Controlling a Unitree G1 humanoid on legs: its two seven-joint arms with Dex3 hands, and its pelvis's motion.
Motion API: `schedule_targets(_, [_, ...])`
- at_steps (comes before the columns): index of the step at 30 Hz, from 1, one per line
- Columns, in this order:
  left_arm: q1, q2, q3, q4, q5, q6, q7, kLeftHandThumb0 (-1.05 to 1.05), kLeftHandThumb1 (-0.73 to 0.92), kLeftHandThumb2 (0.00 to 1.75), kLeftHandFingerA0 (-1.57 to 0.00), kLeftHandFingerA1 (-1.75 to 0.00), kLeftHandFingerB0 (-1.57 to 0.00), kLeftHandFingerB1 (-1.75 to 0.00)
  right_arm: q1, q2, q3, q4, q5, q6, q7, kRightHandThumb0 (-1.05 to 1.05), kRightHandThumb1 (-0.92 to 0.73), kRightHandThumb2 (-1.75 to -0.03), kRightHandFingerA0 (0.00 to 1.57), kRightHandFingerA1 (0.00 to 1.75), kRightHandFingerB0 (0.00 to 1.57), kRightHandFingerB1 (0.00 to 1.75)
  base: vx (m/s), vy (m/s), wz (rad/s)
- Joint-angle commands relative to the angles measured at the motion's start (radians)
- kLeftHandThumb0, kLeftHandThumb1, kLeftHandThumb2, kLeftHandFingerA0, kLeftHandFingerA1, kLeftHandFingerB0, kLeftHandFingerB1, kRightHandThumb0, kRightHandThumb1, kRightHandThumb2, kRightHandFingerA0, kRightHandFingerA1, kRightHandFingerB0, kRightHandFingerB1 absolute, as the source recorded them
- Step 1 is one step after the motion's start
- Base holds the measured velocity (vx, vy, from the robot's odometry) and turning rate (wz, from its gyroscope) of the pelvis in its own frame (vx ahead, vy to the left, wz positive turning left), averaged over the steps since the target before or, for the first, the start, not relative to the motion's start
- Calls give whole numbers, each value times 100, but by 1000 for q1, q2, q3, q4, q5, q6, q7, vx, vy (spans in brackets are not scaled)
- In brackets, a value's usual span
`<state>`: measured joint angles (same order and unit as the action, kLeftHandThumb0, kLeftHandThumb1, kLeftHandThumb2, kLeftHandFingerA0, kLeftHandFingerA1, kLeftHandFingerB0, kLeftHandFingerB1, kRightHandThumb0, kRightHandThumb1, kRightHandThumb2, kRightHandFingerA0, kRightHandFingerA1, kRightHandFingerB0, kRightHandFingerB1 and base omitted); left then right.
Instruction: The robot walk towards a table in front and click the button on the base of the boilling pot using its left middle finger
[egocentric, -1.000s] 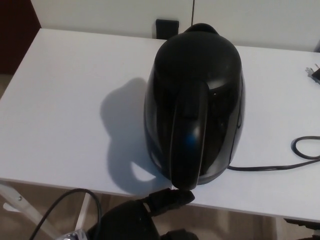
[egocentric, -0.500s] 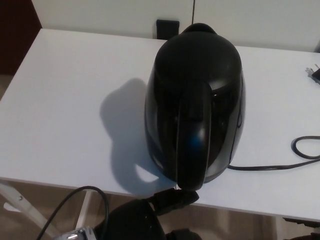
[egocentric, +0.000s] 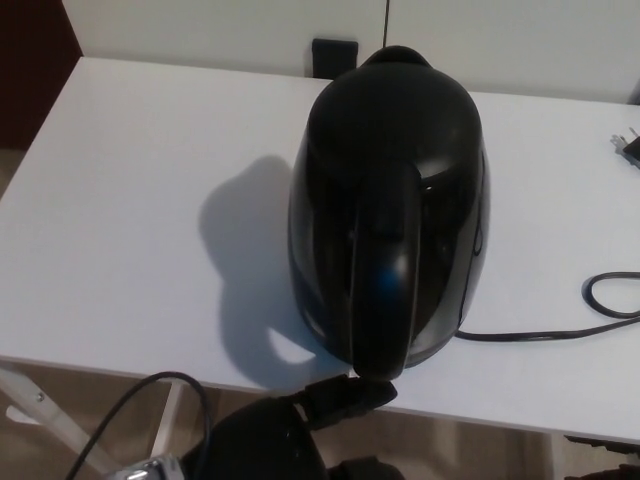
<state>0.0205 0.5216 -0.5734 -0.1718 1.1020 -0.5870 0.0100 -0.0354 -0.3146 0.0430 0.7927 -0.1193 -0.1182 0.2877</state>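
Note:
A glossy black boiling pot (egocentric: 388, 200) stands on the white table (egocentric: 130, 200), its handle (egocentric: 382, 300) pointing toward me and reaching the table's front edge. The button on its base is hidden below the handle's lower end. My left hand (egocentric: 270, 440) comes up from the bottom of the head view, just in front of the table edge. It holds nothing, and one finger (egocentric: 348, 395) stretches forward with its tip right under the handle's end at the pot's base. I cannot tell whether the tip touches the base. Part of the right hand shows at the bottom right edge.
A black power cord (egocentric: 560, 332) runs from the pot's base to the right and loops near the table's right edge. A plug (egocentric: 628, 146) lies at the far right. A black box (egocentric: 334, 55) sits behind the table. A cable (egocentric: 150, 400) arcs below the front edge.
My left hand has crept slightly forward and right, bringing the stretched finger's tip under the handle's end. The pot has turned slightly; the cord has not moved.

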Motion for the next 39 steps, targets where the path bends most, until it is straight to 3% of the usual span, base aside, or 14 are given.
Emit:
schedule_targets(1, [35,42,29,-67,-30,-47,57,-92,82,64,-36,-31,-24,-31,-7,-24,5,27,-11,-23,-2,-34,-57,-57,53,42,42,37,0,0,0])
schedule_targets(9, [105,69,26,-71,5,-59,108,-91,81,63,-38,-32,-26,-31,13,-18,-1,1,8,-3,20,-40,-46,-71,53,53,36,46,0,0,0])
schedule_targets(10, [107,73,25,-74,14,-56,102,-89,66,101,-29,-45,-19,-44,13,-18,-1,1,8,-3,19,-40,-47,-72,53,53,35,46,0,0,0])
schedule_targets(12, [107,74,22,-69,20,-55,104,-90,84,66,-36,-31,-22,-31,9,-17,0,6,6,-1,15,-32,-57,-58,60,45,40,37,0,0,0])
schedule_targets(13, [112,75,22,-67,18,-50,98,-89,67,103,-27,-45,-16,-43,10,-14,-3,0,11,0,18,-38,-48,-71,53,53,35,46,0,0,0])
schedule_targets(14, [117,76,21,-67,17,-47,94,-90,84,66,-35,-31,-23,-31,9,-12,-5,-3,15,4,19,-37,-47,-71,53,53,36,46,0,0,0])
schedule_targets(25, [316,148,64,30,-37,-43,207,-90,80,63,-39,-32,-27,-30,31,0,21,18,-8,-5,-8,-36,-48,-69,51,52,39,46,0,0,0])
schedule_targets(26, [339,153,74,47,-57,-39,203,-88,64,100,-30,-45,-20,-43,39,1,20,22,-6,-17,-9,-28,-57,-57,55,45,42,38,0,0,0])
schedule_targets(28, [379,151,120,169,-140,-30,217,-90,64,101,-31,-47,-15,-39,50,-3,23,16,-8,-20,-10,-29,-57,-57,56,44,40,38,0,0,0])
schedule_targets(29, [378,133,140,258,-168,-17,227,-89,79,66,-36,-34,-24,-29,60,-5,22,17,-6,-18,-10,-36,-49,-69,50,51,37,45,0,0,0])
schedule_targets(30, [376,118,156,322,-187,-6,230,-89,64,100,-27,-45,-17,-40,71,-4,18,20,1,-21,-6,-28,-58,-58,54,43,40,38,0,0,0])
schedule_targets(36, [294,-41,341,764,-501,107,80,-84,59,92,-19,-44,-13,-39,116,7,25,60,-9,-53,-29,-35,-50,-69,48,49,38,44,0,0,0])
schedule_targets(38, [236,-118,435,949,-585,158,58,-76,72,61,-19,-35,-18,-29,137,16,27,76,-12,-64,-44,-34,-51,-69,50,49,38,44,0,0,0])
schedule_targets(39, [219,-126,447,1008,-575,176,58,-38,40,100,-2,-51,0,-47,150,22,25,78,-6,-58,-43,-33,-51,-68,50,49,38,44,0,0,0])
